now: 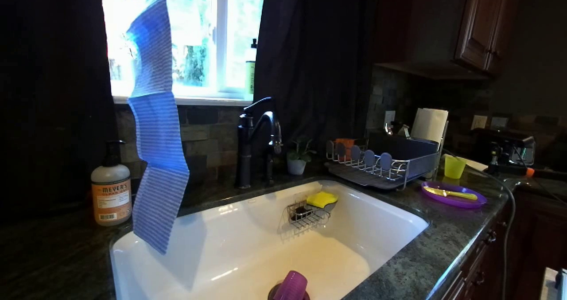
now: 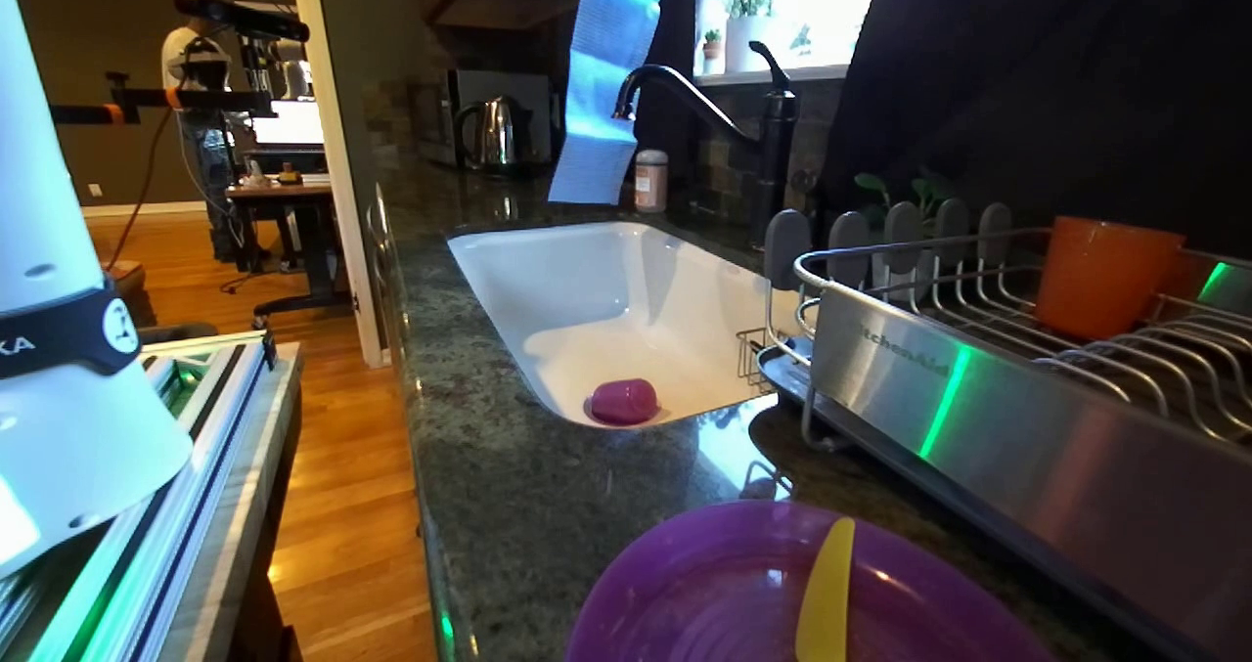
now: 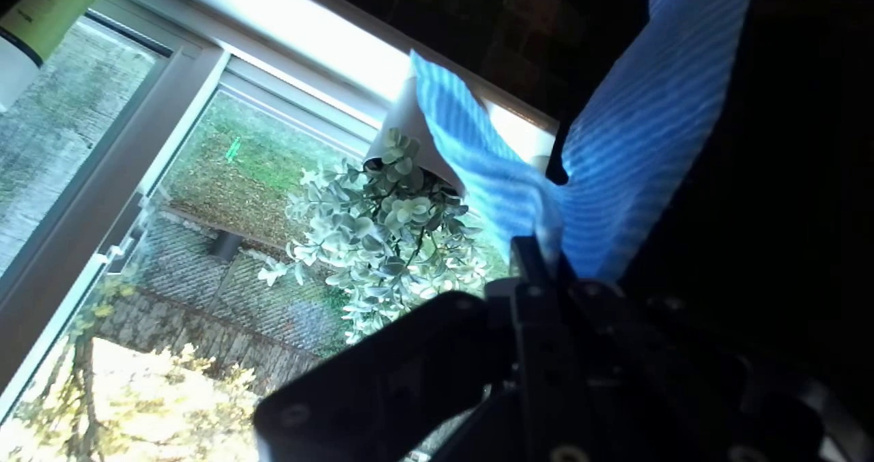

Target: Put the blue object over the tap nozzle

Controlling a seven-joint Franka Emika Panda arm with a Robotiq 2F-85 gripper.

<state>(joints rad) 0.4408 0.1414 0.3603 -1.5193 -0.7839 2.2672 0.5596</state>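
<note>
While the gripper (image 3: 546, 261) pinches the cloth (image 3: 635, 141) near one end, wrist view has a short flap sticking out L and the long part running to the top edge. Flap overlaps a potted plant (image 3: 389, 223) on the sill (image 3: 321, 35); btl (image 3: 58, 11) w/ yellow-green label at top L corner.

In an exterior view, cloth hangs limp from top edge, in front of window (image 1: 220, 38), w/ two crosswise creases. Lower end overlaps L end of sink (image 1: 248, 220) in the pic; can't tell if directly above it. Tap (image 1: 245, 153) upright behind sink, R of cloth, clear gap btwn. Small plant (image 1: 297, 162) just R of tap. Pump btl (image 1: 110, 198) just L of cloth. Basket (image 1: 305, 220) in sink, yellow sponge (image 1: 322, 199) at its R end. Purple cup (image 1: 292, 284) tipped in sink, bottom edge of pic.

In an exterior view, robot link (image 2: 49, 251) at L edge. Cloth hangs beyond spout (image 2: 704, 102), spout tip overlapping it in pic. Rack (image 2: 998, 437) at R, orange cup (image 2: 1105, 281) in it. Purple plate (image 2: 704, 584) on counter (image 2: 548, 506) near rack, yellow knife (image 2: 827, 594) on it. Kettle (image 2: 504, 139) past far end of sink, equipment (image 2: 210, 144) in bg.
</note>
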